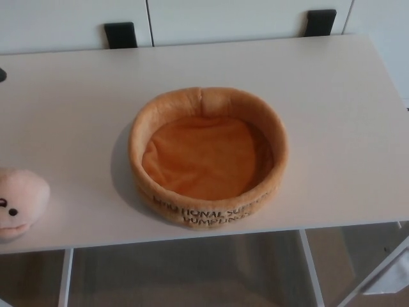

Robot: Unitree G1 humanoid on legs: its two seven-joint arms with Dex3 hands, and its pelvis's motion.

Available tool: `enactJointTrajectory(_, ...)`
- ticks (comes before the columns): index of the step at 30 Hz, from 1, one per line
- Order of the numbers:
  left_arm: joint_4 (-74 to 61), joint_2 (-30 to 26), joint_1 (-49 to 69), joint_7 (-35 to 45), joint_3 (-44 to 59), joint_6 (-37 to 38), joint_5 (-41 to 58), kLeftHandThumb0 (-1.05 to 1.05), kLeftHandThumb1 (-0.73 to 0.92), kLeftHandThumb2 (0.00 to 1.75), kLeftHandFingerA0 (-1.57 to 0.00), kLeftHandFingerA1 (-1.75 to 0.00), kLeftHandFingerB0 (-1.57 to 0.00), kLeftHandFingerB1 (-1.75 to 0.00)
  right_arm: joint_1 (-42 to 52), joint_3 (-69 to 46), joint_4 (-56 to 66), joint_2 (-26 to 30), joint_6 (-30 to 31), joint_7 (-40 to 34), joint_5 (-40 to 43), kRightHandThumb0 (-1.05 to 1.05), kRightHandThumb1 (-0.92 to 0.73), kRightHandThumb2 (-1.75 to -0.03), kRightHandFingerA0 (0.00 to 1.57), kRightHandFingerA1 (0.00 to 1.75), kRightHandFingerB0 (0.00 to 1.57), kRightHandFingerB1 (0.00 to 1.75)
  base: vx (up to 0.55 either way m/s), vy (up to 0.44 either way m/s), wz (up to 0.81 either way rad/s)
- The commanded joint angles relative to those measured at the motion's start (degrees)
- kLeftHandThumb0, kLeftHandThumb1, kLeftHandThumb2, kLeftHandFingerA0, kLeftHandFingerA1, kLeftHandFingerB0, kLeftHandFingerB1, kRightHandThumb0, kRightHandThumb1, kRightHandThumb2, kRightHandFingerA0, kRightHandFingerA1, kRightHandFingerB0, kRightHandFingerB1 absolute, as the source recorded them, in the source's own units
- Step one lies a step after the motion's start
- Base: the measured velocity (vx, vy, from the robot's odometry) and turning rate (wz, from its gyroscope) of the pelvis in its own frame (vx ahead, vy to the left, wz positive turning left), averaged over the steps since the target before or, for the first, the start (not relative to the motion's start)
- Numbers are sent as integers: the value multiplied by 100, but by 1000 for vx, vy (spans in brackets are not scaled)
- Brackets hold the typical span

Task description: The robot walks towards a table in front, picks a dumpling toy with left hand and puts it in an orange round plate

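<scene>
The pale pink dumpling toy (pixel 19 201), with a small face on it, lies on the white table (pixel 332 96) at the near left, partly cut off by the picture's edge. Nothing is touching it. The orange round plush plate (pixel 192 99) sits mid-table, to the right of the dumpling, and holds nothing; dark lettering runs along its front wall. Only a tiny dark sliver of my left hand (pixel 2 75) shows at the left edge, well behind the dumpling. My right hand is out of the picture.
Two black brackets (pixel 121 34) (pixel 319 22) sit at the table's far edge against white cabinet panels. The table's front edge runs just below the plate, with white legs (pixel 64 278) and floor visible beneath.
</scene>
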State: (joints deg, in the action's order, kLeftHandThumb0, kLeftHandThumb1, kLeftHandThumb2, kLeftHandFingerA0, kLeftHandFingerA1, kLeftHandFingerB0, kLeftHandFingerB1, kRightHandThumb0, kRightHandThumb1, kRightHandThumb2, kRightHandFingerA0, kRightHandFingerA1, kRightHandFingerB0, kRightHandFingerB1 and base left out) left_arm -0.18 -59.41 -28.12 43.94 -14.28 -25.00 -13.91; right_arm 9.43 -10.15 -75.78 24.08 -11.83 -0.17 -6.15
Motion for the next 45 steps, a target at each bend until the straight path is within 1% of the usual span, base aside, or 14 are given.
enactJointTrajectory(1, 38, -275, -92, 617, -263, 51, -350, -24, 24, 58, 0, -9, 0, -8, -30, -25, 19, 110, 32, 67, 72, -5, -52, -55, 65, 46, 53, 41, 0, 0, 0)
enactJointTrajectory(5, 32, -322, -115, 769, -367, 117, -425, -23, 23, 58, 0, -12, 0, -10, -31, -3, 20, 120, 23, 66, 42, -5, -52, -55, 66, 46, 54, 41, 0, 0, 0)
enactJointTrajectory(6, 127, -349, -161, 909, -487, 341, -480, -18, 22, 58, 0, -16, 0, -12, -67, 7, 33, 139, 31, 67, 33, -6, -51, -55, 64, 45, 53, 41, 0, 0, 0)
enactJointTrajectory(10, 159, -385, -216, 1109, -627, 444, -594, -19, 22, 58, 0, -16, 0, -12, -88, -22, 26, 145, 37, 106, 64, -5, -52, -55, 64, 45, 53, 41, 0, 0, 0)
enactJointTrajectory(13, -6, -445, -216, 1449, -796, 451, -653, -22, 23, 58, 0, -16, 0, -10, -92, -68, 11, 145, 45, 147, 109, -6, -51, -55, 63, 45, 52, 41, 0, 0, 0)
enactJointTrajectory(14, -17, -452, -186, 1471, -805, 457, -653, -32, 29, 60, 0, -9, 0, -3, -93, -72, 10, 136, 46, 153, 111, -5, -52, -55, 63, 45, 52, 41, 0, 0, 0)
enactJointTrajectory(17, -35, -458, -143, 1521, -813, 467, -662, -32, 29, 60, 0, -9, 0, -3, -93, -81, 10, 123, 47, 163, 112, -5, -52, -55, 63, 45, 52, 41, 0, 0, 0)
enactJointTrajectory(18, -94, -440, -154, 1600, -825, 398, -634, -43, 35, 68, 0, -11, 0, -5, -111, -82, -2, 125, 72, 154, 107, -5, -51, -55, 63, 45, 52, 40, 0, 0, 0)
enactJointTrajectory(21, -187, -396, -163, 1753, -818, 294, -623, -43, 35, 68, 0, -11, 0, -5, -138, -88, -21, 128, 109, 143, 96, -5, -51, -55, 63, 45, 52, 40, 0, 0, 0)
enactJointTrajectory(22, -216, -372, -158, 1724, -831, 319, -670, -50, 34, 74, 0, -19, 0, -11, -126, -83, -16, 126, 85, 143, 91, -5, -51, -55, 63, 45, 52, 41, 0, 0, 0)
enactJointTrajectory(26, -337, -233, -22, 1594, -752, 142, -713, -51, 34, 74, 0, -19, 0, -11, -67, -74, 25, 123, 26, 172, 91, -6, -52, -55, 64, 45, 52, 41, 0, 0, 0)
enactJointTrajectory(30, -358, 29, 228, 1157, -582, 32, -713, -53, 35, 74, 0, -17, 0, -10, -92, -43, -5, 111, 63, 135, 49, -5, -50, -54, 67, 46, 53, 41, 0, 0, 0)
enactJointTrajectory(39, -1, 572, 573, 13, -446, 633, -1162, -56, 35, 77, 0, -23, 0, -12, -108, -68, 4, 102, 51, 177, 91, -5, -51, -55, 65, 46, 53, 41, 0, 0, 0)
enactJointTrajectory(45, 166, 688, 578, -64, -505, 723, -1281, -55, 33, 77, 0, -23, 0, -14, -75, -65, 47, 111, 8, 224, 96, -5, -51, -55, 64, 46, 52, 41, 0, 0, 0)
